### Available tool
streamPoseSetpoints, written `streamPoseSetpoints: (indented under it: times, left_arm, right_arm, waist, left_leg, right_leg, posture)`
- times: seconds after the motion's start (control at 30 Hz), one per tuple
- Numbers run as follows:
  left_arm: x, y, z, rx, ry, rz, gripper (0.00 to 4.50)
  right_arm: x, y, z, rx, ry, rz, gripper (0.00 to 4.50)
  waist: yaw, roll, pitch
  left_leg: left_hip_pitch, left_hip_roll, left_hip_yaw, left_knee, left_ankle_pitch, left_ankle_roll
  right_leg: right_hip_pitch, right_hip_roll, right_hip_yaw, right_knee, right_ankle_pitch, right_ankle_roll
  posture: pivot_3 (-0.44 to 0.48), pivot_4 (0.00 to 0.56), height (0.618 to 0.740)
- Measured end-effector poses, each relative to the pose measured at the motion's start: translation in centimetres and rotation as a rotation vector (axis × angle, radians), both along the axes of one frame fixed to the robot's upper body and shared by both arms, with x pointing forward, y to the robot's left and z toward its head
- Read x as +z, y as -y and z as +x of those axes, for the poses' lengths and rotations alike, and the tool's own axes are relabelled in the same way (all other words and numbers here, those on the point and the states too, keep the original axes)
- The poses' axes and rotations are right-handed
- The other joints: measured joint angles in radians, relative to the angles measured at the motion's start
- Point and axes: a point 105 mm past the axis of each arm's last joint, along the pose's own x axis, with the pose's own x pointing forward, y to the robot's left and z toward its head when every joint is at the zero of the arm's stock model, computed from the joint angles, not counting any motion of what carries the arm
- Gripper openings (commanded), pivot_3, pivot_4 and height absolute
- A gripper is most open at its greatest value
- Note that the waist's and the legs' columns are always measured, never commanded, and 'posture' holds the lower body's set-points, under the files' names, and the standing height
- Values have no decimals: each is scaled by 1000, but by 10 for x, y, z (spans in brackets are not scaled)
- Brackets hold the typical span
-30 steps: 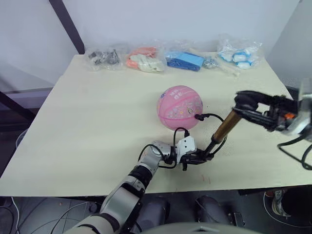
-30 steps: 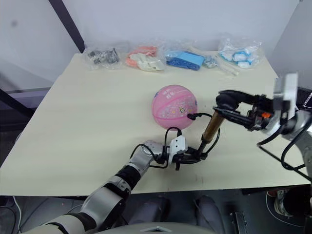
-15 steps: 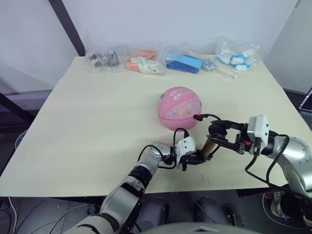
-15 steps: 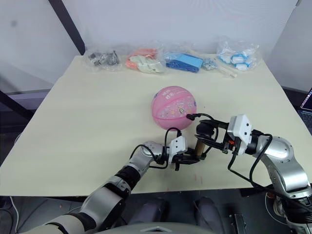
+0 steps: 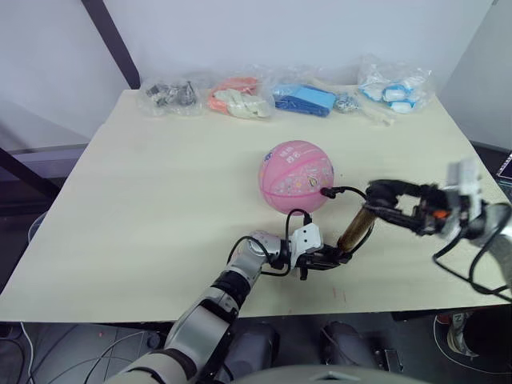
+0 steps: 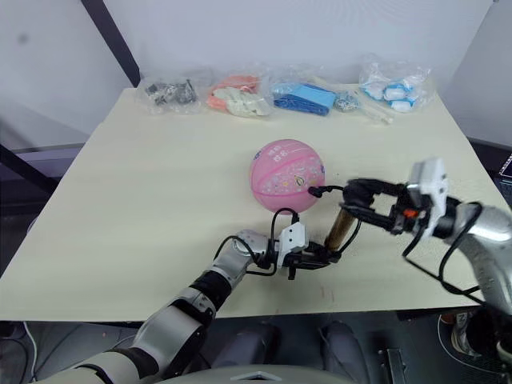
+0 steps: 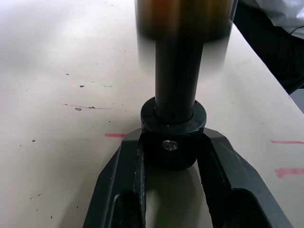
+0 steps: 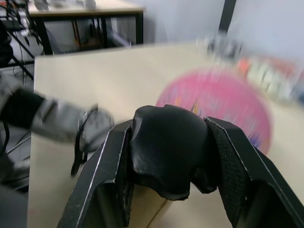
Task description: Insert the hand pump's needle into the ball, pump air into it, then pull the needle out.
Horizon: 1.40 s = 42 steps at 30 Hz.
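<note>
The pink ball (image 5: 294, 176) rests mid-table. To its right the bronze hand pump (image 5: 354, 230) stands tilted. My left gripper (image 5: 333, 258) is shut on its black bottom cap (image 7: 173, 145), low on the table. My right gripper (image 5: 386, 197) is shut on the black handle (image 8: 166, 151) at the pump's top, with the ball (image 8: 223, 99) beyond it. A thin black hose (image 5: 346, 190) loops from the pump to a small fitting (image 5: 323, 192) against the ball's right side. The needle is hidden where the fitting meets the ball.
Plastic bags line the table's far edge: dark parts (image 5: 169, 94), orange and white items (image 5: 237, 98), blue items (image 5: 303, 99), white-blue items (image 5: 391, 87). Red marks (image 7: 115, 135) dot the tabletop near the front edge (image 5: 240, 308).
The right gripper pushed the handle down toward the pump body, then drew it partway up and to the right again. The left gripper, the pump's base and the ball stayed put.
</note>
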Motion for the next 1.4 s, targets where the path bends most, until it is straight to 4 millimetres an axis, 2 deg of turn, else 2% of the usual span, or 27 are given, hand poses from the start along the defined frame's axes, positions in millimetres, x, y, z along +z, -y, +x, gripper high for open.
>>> streamPoseSetpoints:
  times: [0.03,0.23,0.47,0.53,0.77,0.83,1.13,1.23,1.4]
  left_arm:
    - [0,0,0,1,0,0,1078]
    - [0,0,0,0,1,0,1078]
    - [0,0,0,1,1,0,1078]
    - [0,0,0,3,1,1,1078]
    - [-2,-2,1,13,0,8,1078]
    - [-3,-3,1,19,0,13,1078]
    - [-5,-4,1,29,-4,16,1078]
    - [-5,-4,1,28,-3,15,1078]
    - [-2,-3,0,19,-1,4,1078]
  right_arm:
    - [13,2,-1,6,23,16,1906]
    - [42,13,1,-21,43,73,1906]
    - [42,9,0,-25,43,71,1906]
    - [37,3,-2,-18,55,46,1906]
    - [-9,-14,-5,-23,32,-56,1906]
    - [-28,-19,-5,-44,12,-65,1906]
    - [-76,-31,0,-118,-30,-63,1906]
    - [-79,-30,0,-120,-38,-81,1906]
    - [-64,-20,1,-91,-65,-105,1906]
  waist:
    - [1,-1,1]
    - [0,-3,3]
    - [0,-3,3]
    - [0,-3,3]
    - [-1,-6,-1]
    - [-1,-8,-5]
    - [-2,-6,-9]
    - [-2,-5,-9]
    - [-1,-3,-5]
  left_leg:
    - [0,0,0,0,0,0]
    - [0,0,0,0,0,0]
    - [1,0,0,0,0,0]
    - [1,0,0,0,0,0]
    - [4,1,0,0,0,0]
    - [5,2,0,0,0,0]
    - [7,4,0,0,0,0]
    - [7,4,0,0,0,0]
    - [2,4,0,0,0,0]
  right_leg:
    - [0,0,-1,0,0,0]
    - [0,-1,-1,0,0,0]
    - [0,-2,-1,1,0,0]
    - [0,-2,-1,1,0,0]
    - [2,1,-1,1,0,1]
    - [2,2,-1,1,0,1]
    - [3,5,0,1,-1,1]
    - [3,6,1,1,0,1]
    - [1,6,1,1,0,0]
  posture:
    - [0,150,740]
    - [0,150,740]
    - [0,150,740]
    - [0,150,740]
    - [0,150,740]
    - [0,150,740]
    - [0,150,740]
    - [0,150,740]
    - [0,150,740]
